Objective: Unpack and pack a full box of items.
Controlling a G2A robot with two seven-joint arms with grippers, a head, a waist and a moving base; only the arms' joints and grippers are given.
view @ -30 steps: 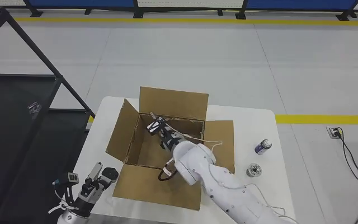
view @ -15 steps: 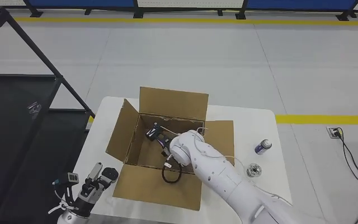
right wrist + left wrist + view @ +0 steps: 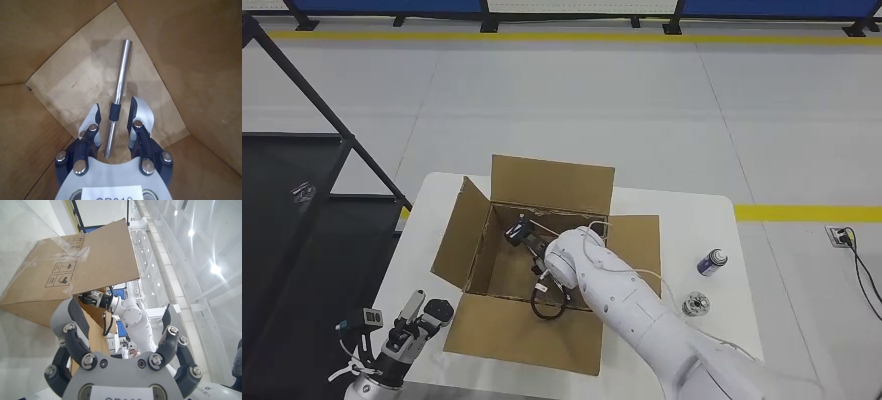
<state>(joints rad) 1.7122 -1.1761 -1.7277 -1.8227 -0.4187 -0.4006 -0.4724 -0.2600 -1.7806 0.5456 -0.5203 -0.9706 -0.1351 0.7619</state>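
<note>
Our right gripper (image 3: 115, 105) has dipped deeper into the box (image 3: 552, 185). Its fingers are spread, 1 each side of the metal rod (image 3: 122, 75) on the box floor, so we can pinch next. Our left gripper (image 3: 122, 306) sits outside, spread too.

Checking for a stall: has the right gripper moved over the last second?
Yes. In the top view the right gripper has shifted slightly away from the back flap of the cardboard box, toward the robot's side.

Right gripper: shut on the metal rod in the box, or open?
Open. The right gripper holds its jaws apart either side of the metal rod, gaps showing both sides; the rod lies flat on the box floor.
</note>
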